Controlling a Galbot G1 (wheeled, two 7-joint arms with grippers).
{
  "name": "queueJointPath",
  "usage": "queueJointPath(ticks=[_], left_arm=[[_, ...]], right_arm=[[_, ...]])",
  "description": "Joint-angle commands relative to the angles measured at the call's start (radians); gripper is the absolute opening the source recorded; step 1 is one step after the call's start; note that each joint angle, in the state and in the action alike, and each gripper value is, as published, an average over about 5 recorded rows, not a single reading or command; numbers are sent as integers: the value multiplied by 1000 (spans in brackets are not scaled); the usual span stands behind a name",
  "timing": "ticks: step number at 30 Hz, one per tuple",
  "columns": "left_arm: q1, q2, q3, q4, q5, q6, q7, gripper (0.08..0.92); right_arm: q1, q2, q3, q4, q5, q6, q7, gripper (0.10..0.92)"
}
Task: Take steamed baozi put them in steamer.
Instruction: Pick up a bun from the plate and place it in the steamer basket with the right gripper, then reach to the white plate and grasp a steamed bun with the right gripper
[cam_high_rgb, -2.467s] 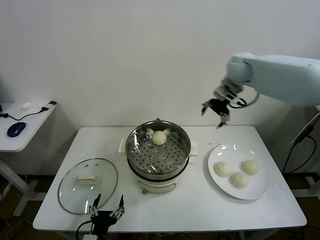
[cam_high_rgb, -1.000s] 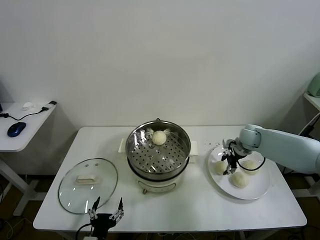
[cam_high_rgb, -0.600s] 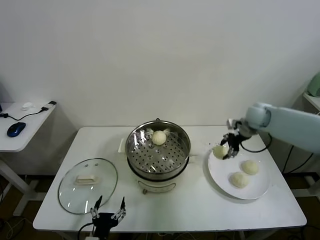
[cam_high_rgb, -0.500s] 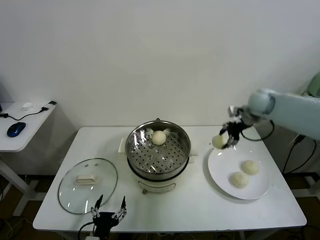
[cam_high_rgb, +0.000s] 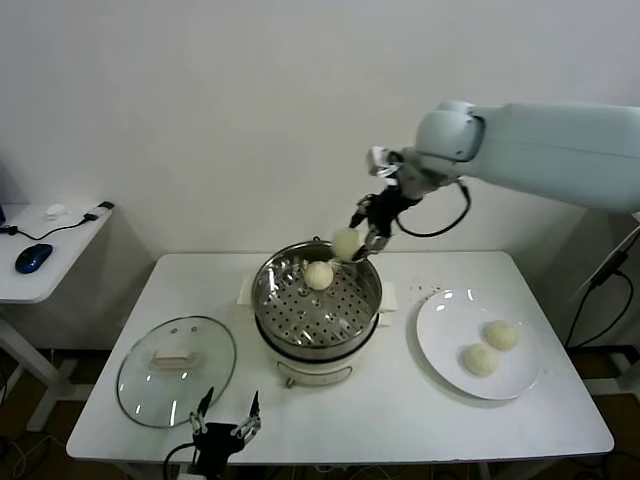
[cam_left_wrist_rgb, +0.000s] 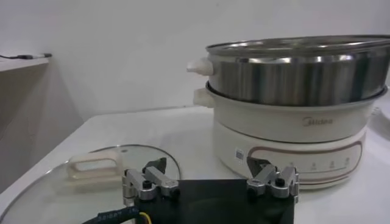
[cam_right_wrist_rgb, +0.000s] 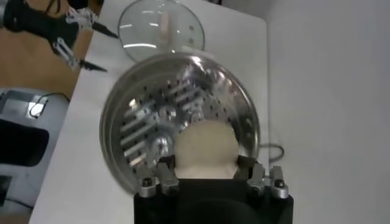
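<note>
My right gripper (cam_high_rgb: 356, 238) is shut on a cream-white baozi (cam_high_rgb: 346, 243) and holds it in the air above the far right rim of the steamer (cam_high_rgb: 316, 308). In the right wrist view the held baozi (cam_right_wrist_rgb: 205, 148) sits between the fingers over the perforated tray (cam_right_wrist_rgb: 159, 125). One baozi (cam_high_rgb: 319, 275) lies on the tray at the far side. Two baozi (cam_high_rgb: 479, 359) (cam_high_rgb: 501, 334) lie on the white plate (cam_high_rgb: 443, 315) at the right. My left gripper (cam_high_rgb: 226, 421) is open and empty at the table's front edge, near the lid.
A round glass lid (cam_high_rgb: 176, 369) with a white handle lies on the table left of the steamer; it also shows in the left wrist view (cam_left_wrist_rgb: 91, 173). A side table with a blue mouse (cam_high_rgb: 32, 258) stands at the far left.
My right gripper has taken a baozi off the plate, lifted it and carried it left to above the steamer's rim. Two baozi are left on the plate. The left arm stays parked.
</note>
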Motion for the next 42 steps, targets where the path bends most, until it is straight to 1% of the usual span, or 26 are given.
queueJointPath(ticks=[1,6,11,16,23,25,29,31,35,39,42], left_arm=[[0,2,5,2,3,-1,0,823],[-4,4,8,5,2,0,-1,823],[-8,7,9,13,2,-4,-2,823],[-13,12,10,19,3,-7,-1,823],[-17,13,13,18,2,-4,-1,823],[-17,13,14,18,1,-4,-1,823],[-16,12,14,16,2,-5,-2,823],[-14,11,13,13,2,-6,-2,823],[-9,7,15,9,5,-7,-3,823],[-7,4,16,2,11,-6,-1,823],[-10,2,14,1,11,-6,0,823]], right_arm=[[-131,186,16,-7,66,-103,148,675],[-242,235,26,-133,6,-111,164,675],[-322,267,46,-224,-25,-104,174,678],[-370,299,75,-283,-34,-94,173,677],[-390,325,78,-324,-45,-86,168,681],[-393,324,83,-326,-50,-80,171,704],[-375,304,98,-306,-54,-49,155,789],[-343,281,100,-284,-56,-23,123,814],[-225,189,64,-212,-79,46,13,822],[-53,-4,-37,-101,-106,106,-132,823],[81,-164,-137,-19,-146,146,-212,823]])
